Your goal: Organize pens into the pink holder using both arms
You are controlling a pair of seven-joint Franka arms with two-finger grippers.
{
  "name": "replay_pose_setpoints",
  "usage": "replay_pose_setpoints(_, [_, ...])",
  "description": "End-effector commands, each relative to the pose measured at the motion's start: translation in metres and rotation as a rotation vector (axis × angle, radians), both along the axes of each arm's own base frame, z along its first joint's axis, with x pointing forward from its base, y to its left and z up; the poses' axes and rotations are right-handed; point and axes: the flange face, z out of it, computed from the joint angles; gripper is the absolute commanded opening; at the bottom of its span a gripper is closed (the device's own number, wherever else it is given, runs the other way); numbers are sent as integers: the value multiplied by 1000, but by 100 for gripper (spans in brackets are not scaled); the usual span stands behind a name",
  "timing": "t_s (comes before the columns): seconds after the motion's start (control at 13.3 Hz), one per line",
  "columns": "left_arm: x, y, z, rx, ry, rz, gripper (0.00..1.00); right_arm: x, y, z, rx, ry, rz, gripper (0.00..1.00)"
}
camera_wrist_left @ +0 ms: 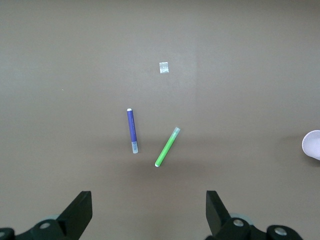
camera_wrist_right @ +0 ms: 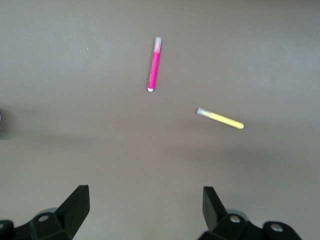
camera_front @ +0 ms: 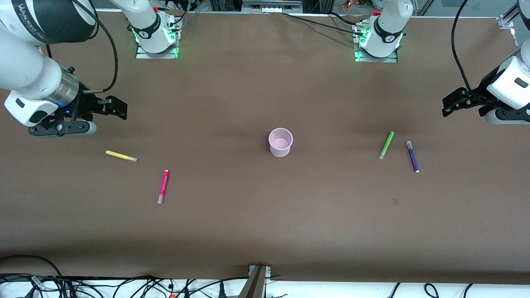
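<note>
The right gripper (camera_front: 118, 106) hangs with its jaws spread wide and empty over the right arm's end of the desk (camera_front: 265, 231), above the yellow pen (camera_front: 121, 156) and the magenta pen (camera_front: 163, 187), which lies nearer the front edge. The left gripper (camera_front: 449, 103) hovers just as wide and empty over the left arm's end, near the light green pen (camera_front: 386, 145) and the dark purple pen (camera_front: 412, 156), which lie side by side and apart. The pink holder (camera_front: 280, 142) stands upright mid-desk between the two pairs, with nothing in it.
</note>
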Motion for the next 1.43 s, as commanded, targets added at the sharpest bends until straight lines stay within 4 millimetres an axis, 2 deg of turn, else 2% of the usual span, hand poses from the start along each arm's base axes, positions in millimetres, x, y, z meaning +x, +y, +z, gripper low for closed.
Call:
replay_pose_setpoints(0.0, [5,-1,6,21,13,-24,100,4,0,9,7,-30,-12,100])
replay_pose_setpoints(0.22, [4,0,6,22,17,-24,100,5,-4,7,6,-26,-20,100])
replay_pose_setpoints(0.75, [18,22,-27,27,80,18,100,5,-9,6,7,-18,-33,100])
replay_pose_setpoints(0.9, [27,54,-70,29,162,62,100,4,-9,5,7,-15,-33,100])
replay_pose_setpoints(1.12, [43,71,-152,24,254,83,100,4,-10,4,7,-11,-36,100])
replay_pose_setpoints(1.35, [57,76,-228,22,211,83,100,5,-9,6,11,-22,-36,100])
